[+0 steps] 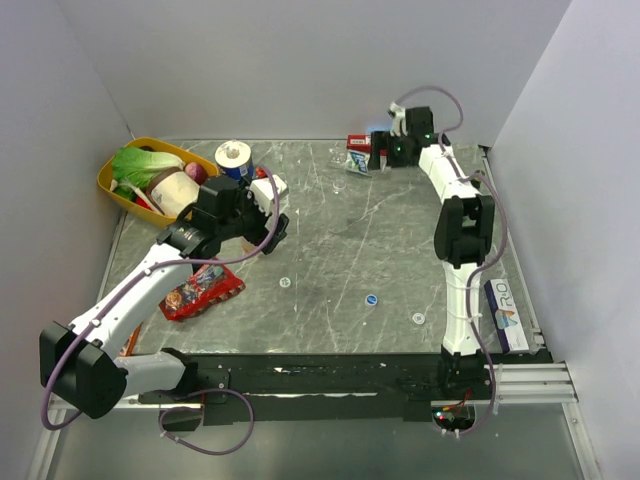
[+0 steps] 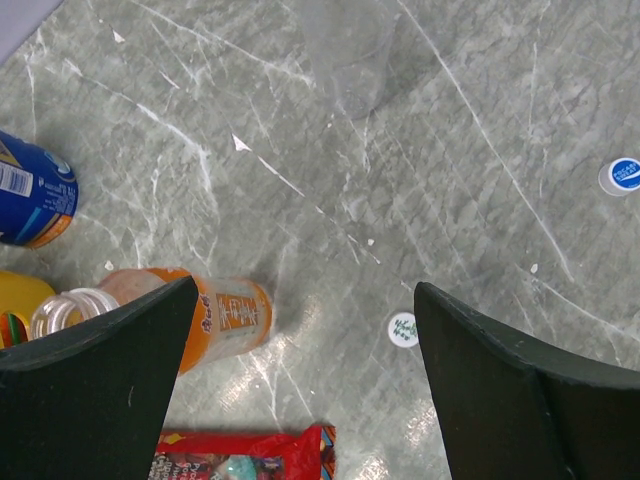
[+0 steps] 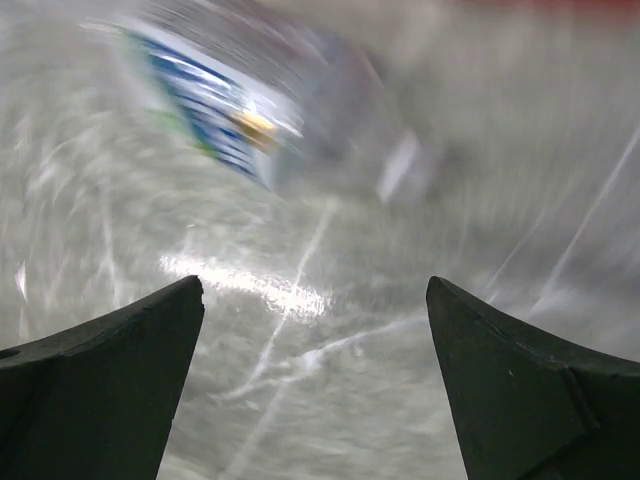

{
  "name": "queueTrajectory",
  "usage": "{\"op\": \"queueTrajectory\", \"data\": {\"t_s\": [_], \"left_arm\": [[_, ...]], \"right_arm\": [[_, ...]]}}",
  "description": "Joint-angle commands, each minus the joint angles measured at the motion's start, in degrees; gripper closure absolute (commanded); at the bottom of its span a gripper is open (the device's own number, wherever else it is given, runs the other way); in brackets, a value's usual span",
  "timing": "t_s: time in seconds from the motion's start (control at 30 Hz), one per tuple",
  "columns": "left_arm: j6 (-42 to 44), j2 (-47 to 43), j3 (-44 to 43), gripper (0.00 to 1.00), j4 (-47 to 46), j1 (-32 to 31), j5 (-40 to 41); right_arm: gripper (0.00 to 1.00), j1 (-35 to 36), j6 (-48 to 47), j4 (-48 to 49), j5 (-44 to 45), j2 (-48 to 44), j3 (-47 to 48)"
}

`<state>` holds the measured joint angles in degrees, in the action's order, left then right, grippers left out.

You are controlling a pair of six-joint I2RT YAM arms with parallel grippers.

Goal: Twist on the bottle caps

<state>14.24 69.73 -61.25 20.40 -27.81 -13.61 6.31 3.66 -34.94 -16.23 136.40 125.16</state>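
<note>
The orange drink bottle (image 2: 225, 315) sits under my left gripper (image 2: 305, 292), open neck (image 2: 70, 310) at the left finger; the arm hides it in the top view. That gripper (image 1: 262, 222) is open and empty. A white cap (image 2: 403, 329) lies by its right finger, also in the top view (image 1: 285, 282). A blue cap (image 1: 371, 298) and another white cap (image 1: 418, 318) lie mid-table. My right gripper (image 1: 378, 152) is open and empty at the far edge. The water bottle (image 3: 225, 115) lies blurred ahead of it (image 3: 314, 290).
A yellow basket (image 1: 112, 185) of vegetables stands at the far left, a blue can (image 2: 35, 190) beside it. A red snack bag (image 1: 200, 290) lies under the left arm. A clear plastic item (image 2: 350, 50) stands mid-table. A box (image 1: 505, 315) lies at the right edge.
</note>
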Motion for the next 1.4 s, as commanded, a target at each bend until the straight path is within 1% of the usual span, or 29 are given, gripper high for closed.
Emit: {"op": "queueTrajectory", "data": {"t_s": [0.0,0.03,0.07,0.1,0.13,0.17,0.23,0.27,0.33,0.43,0.47,0.6,0.7,0.77,0.87,0.9,1.0,1.13,1.23,1.37], "left_arm": [[-0.4,-2.8,1.6,0.04,-3.7,0.8,-0.2],[-0.8,-2.9,2.0,0.04,-4.1,0.8,-0.2],[-1.1,-3.5,2.5,0.04,-4.5,0.8,-0.3],[-1.5,-3.8,3.2,0.04,-5.1,1.0,-0.2],[-1.8,-4.2,3.5,0.04,-5.3,1.0,-0.3],[-1.8,-4.8,3.8,0.04,-5.4,1.2,-0.2],[-1.4,-5.2,4.0,0.04,-4.6,1.3,-0.2],[-1.2,-5.6,3.9,0.04,-4.1,1.3,0.0],[-1.1,-5.9,3.7,0.04,-3.0,1.4,-0.2],[-0.8,-6.2,3.3,0.04,-2.1,1.4,-0.4],[-0.6,-6.1,3.2,0.04,-2.0,1.4,-0.4],[-0.5,-5.9,3.2,0.04,-2.1,1.5,-0.8],[-0.5,-5.4,3.2,0.04,-2.2,1.6,-1.1],[-0.8,-4.9,3.1,0.04,-2.4,1.6,-1.3],[-0.8,-4.3,2.6,0.04,-2.5,1.6,-1.4],[-0.7,-4.2,2.5,0.04,-2.4,1.6,-1.4],[-0.4,-3.7,1.9,0.04,-1.9,1.6,-1.1],[-0.1,-3.2,1.4,0.04,-1.4,1.6,-0.9],[0.1,-2.9,1.2,0.04,-1.3,1.7,-0.8],[-0.2,-2.7,1.2,0.04,-1.4,1.7,-0.7]], "right_arm": [[0.01,1.9,-38.4,9.2,-9.9,-8.2,2.2],[0.01,1.9,-42.1,7.8,-10.5,-6.9,3.2],[0.01,2.0,-45.1,6.6,-11.2,-4.0,6.4],[0.01,1.8,-50.5,5.3,-11.4,-2.3,8.2],[0.0,1.9,-52.9,4.2,-12.2,-0.7,10.0],[0.0,1.8,-57.3,1.7,-13.2,1.5,12.2],[0.01,1.9,-60.7,0.9,-14.9,2.6,11.4],[0.0,2.0,-62.0,2.2,-15.1,2.8,10.5],[0.0,2.2,-62.8,2.7,-15.8,3.7,10.9],[0.01,2.0,-61.9,-1.4,-19.3,7.0,16.1],[0.0,2.0,-61.1,-2.3,-21.5,7.3,16.2],[0.0,1.4,-60.7,-1.5,-28.4,4.1,10.7],[0.0,1.5,-61.5,-4.8,-30.0,4.3,11.1],[0.0,2.0,-61.5,-4.4,-28.0,5.7,12.1],[0.0,2.1,-60.8,-0.8,-23.8,7.9,12.7],[0.01,2.0,-60.8,-0.2,-21.8,8.8,14.3],[0.0,1.9,-63.6,-0.2,-20.0,12.0,16.5],[0.0,2.0,-68.9,-3.4,-21.5,12.4,16.2],[0.0,2.2,-70.7,-5.3,-21.7,12.6,16.0],[0.0,2.4,-71.1,-5.0,-20.7,13.5,16.3]]}}
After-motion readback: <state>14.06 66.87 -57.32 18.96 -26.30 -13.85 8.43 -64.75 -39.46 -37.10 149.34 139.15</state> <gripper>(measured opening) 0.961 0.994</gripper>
